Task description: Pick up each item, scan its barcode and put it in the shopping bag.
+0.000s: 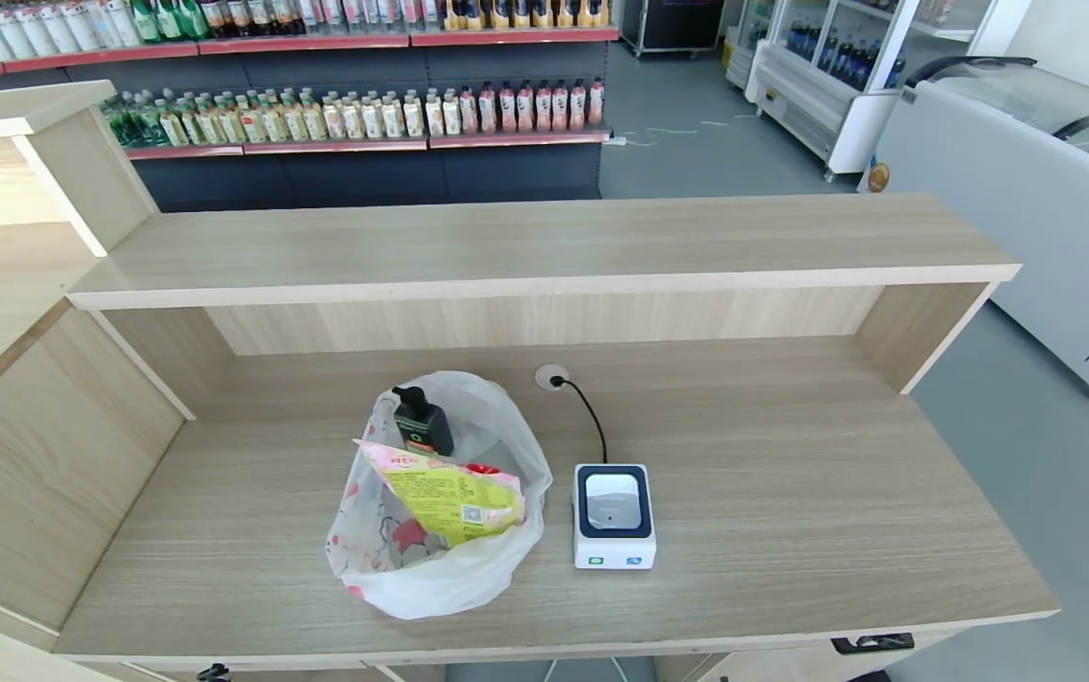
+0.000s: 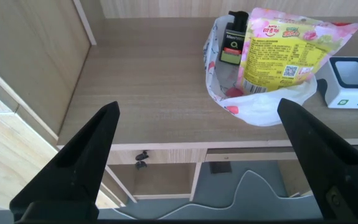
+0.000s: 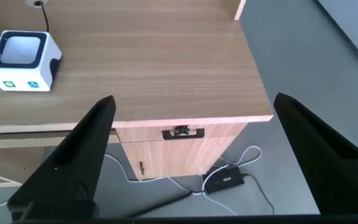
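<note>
On the counter (image 1: 791,493), shopping bag (image 1: 450,587) holding packet (image 1: 450,497) and bottle (image 1: 423,421), scanner (image 1: 613,516) beside

Head above counter (image 1: 791,474), facing down; wrists low off front edge; all share scanner (image 1: 613,514).

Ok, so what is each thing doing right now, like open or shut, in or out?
shopping bag: open, lying on the counter with both items inside.
snack packet: in the bag, leaning, top poking out.
black bottle: upright in the bag.
scanner: on the counter beside the bag, cable attached.
left gripper: open, empty.
right gripper: open, empty.
</note>
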Controlling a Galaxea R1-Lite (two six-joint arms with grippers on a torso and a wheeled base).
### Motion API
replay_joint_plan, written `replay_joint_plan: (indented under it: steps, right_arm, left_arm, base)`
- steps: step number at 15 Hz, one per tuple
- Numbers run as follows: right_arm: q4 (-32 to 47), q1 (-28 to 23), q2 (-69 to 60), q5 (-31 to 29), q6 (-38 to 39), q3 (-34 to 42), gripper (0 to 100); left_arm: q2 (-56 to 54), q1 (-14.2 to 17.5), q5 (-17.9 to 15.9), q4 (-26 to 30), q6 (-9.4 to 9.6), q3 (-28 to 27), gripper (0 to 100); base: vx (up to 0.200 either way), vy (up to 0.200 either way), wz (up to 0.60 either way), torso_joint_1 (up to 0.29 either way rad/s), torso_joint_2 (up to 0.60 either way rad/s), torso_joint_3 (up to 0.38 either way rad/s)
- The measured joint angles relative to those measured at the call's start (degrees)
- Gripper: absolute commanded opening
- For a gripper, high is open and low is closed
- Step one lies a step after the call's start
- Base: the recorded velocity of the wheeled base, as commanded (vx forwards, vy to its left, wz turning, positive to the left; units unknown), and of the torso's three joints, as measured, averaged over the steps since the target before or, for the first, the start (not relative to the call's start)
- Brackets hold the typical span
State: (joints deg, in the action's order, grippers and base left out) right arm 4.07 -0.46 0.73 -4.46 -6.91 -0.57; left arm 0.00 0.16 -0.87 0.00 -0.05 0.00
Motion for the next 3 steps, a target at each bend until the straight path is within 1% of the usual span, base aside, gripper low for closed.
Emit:
replay_joint_plan:
  steps: [3]
  right_arm:
    - [0.13, 0.05, -0.68, 0.00, -0.06, 0.00, 100]
  left_arm:
    - [0.00, 0.00, 0.02, 0.00, -0.02, 0.00, 100]
  base:
    - [0.000, 0.000, 0.00, 0.000, 0.00, 0.000]
